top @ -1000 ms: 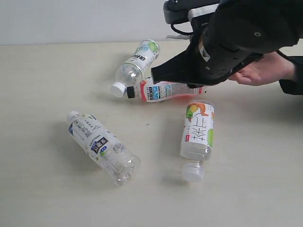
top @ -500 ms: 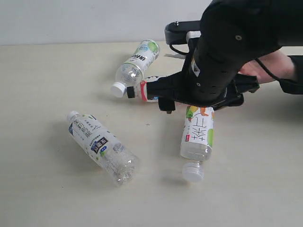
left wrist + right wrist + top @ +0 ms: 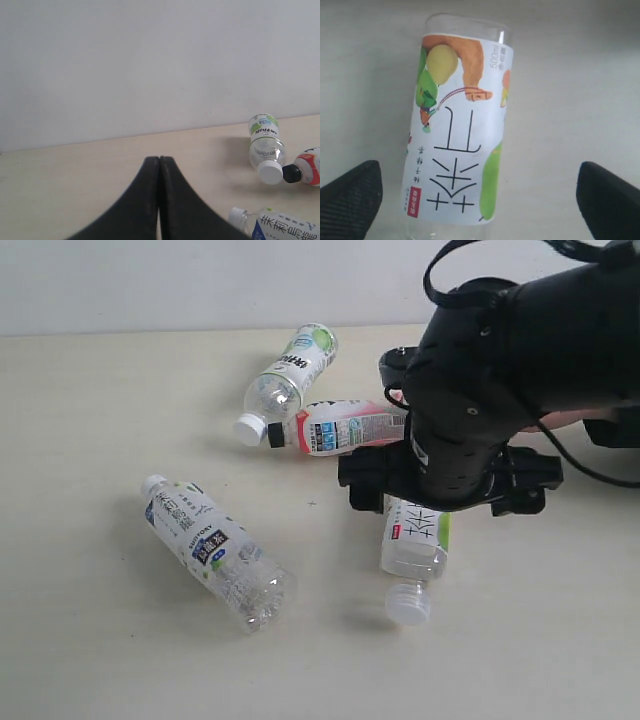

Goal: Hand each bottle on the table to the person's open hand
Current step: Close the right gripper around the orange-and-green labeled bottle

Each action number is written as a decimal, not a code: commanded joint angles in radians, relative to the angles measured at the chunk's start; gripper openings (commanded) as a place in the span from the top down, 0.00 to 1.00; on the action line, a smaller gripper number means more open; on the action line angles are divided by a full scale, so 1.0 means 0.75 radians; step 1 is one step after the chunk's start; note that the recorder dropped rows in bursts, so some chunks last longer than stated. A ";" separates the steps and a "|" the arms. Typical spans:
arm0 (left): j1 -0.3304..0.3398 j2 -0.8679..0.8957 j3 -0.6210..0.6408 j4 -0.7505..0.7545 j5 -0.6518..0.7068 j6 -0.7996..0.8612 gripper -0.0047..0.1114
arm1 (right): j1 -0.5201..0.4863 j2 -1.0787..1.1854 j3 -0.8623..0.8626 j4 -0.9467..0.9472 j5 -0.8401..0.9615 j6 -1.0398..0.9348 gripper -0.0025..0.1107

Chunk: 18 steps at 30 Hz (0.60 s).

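Bottle with the pear picture [image 3: 415, 540] lies on its side on the table [image 3: 100, 660], right under the right gripper [image 3: 479, 200]. The gripper's black fingers [image 3: 350, 200] are spread wide, one on each side of this bottle, and bare table shows between each finger and the bottle. It holds nothing. The right arm [image 3: 480, 410] is big and black and bends down from the far right. It hides most of the person's open hand [image 3: 570, 419] (only a thin strip of skin peeks out). The pink bottle with the black cap [image 3: 345, 427] lies just past the arm. Its cap is just beside the white cap of the green-label bottle [image 3: 290, 368]. The last bottle [image 3: 215, 552] lies alone, well off to the left. The left gripper [image 3: 159, 167] has its two fingers pressed together with nothing between them, and it points toward the wall.
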<state>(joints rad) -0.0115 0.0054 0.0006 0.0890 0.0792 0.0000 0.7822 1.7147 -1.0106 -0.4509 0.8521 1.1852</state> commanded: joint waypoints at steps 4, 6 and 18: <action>0.003 -0.007 -0.001 0.000 -0.005 0.000 0.96 | 0.001 0.115 0.035 -0.129 -0.052 0.123 0.05; 0.003 -0.007 -0.001 0.000 -0.005 0.000 0.96 | 0.001 0.150 0.035 -0.146 -0.074 0.163 0.05; 0.003 -0.007 -0.001 0.000 -0.005 0.000 0.96 | 0.001 0.249 0.035 -0.224 -0.228 0.225 0.07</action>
<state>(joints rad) -0.0115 0.0054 0.0006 0.0890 0.0792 0.0000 0.7822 1.9028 -0.9871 -0.5985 0.6970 1.3500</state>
